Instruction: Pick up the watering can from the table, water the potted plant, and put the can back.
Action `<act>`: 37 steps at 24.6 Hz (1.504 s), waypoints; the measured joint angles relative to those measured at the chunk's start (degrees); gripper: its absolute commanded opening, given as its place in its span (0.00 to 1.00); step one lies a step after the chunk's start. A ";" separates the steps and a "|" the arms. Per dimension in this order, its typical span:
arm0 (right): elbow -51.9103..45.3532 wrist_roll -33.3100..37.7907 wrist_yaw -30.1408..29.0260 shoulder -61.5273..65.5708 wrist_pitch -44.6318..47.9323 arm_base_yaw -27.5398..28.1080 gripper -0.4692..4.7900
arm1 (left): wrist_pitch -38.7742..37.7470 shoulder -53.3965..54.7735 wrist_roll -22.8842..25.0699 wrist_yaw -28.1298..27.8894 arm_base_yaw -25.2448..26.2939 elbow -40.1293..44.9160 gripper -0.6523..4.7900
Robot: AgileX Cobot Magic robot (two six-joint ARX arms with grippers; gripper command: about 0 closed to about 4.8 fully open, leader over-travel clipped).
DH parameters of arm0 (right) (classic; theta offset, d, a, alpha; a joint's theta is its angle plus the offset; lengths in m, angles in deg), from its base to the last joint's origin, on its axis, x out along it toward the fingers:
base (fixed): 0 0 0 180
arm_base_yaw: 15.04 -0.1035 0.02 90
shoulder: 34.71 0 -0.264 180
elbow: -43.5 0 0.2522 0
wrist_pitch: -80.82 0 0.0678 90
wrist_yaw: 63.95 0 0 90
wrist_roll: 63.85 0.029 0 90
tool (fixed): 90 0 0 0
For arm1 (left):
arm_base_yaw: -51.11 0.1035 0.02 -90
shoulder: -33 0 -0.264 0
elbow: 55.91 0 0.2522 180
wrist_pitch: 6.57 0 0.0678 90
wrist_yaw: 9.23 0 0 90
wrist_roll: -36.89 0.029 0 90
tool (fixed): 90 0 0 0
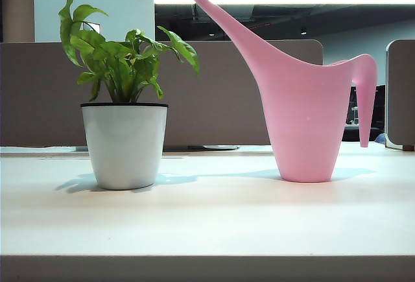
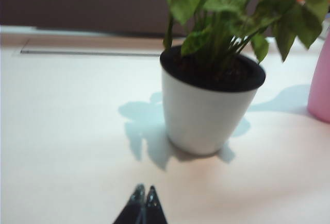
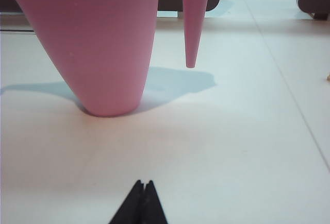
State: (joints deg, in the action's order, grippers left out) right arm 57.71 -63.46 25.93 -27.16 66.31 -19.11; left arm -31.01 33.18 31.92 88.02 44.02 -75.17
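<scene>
Fingers pressed together, the right gripper (image 3: 144,184) hovers low over the table (image 1: 207,223), apart from the upright watering can (image 3: 98,38) ahead; the left gripper (image 2: 145,189), likewise closed, faces the potted plant (image 2: 209,98).

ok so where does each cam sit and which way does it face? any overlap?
Exterior: low at the table front edge, facing level at potted plant and watering can; no arm shows.
Left wrist: above the table, facing the potted plant; shut left gripper tips show.
Right wrist: low, facing the watering can; shut right gripper tips show.
Shared: the can's edge appears in left wrist too.
</scene>
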 measured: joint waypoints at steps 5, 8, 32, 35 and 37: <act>-0.02 -1.70 0.00 -0.07 0.81 0.00 0.09 | -1.73 -0.02 0.63 -0.74 0.00 0.59 0.11; -0.02 -4.57 -0.02 -0.07 0.85 0.00 0.09 | 0.52 -0.04 3.96 -1.44 0.00 2.36 0.11; -0.02 -4.46 -0.04 -0.79 1.27 -1.40 0.09 | 6.93 -0.04 3.19 -4.48 0.04 5.35 0.11; -0.02 -4.46 -0.07 -0.79 1.29 -1.42 0.09 | 6.93 -0.04 3.19 -4.48 0.04 5.35 0.11; -0.02 -4.46 -0.07 -0.79 1.29 -1.40 0.09 | 6.93 -0.04 3.19 -4.48 0.04 5.35 0.11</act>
State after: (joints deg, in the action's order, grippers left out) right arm 57.69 -67.92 25.87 -27.95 67.60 -20.51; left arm -24.08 33.14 35.11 83.53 44.06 -69.81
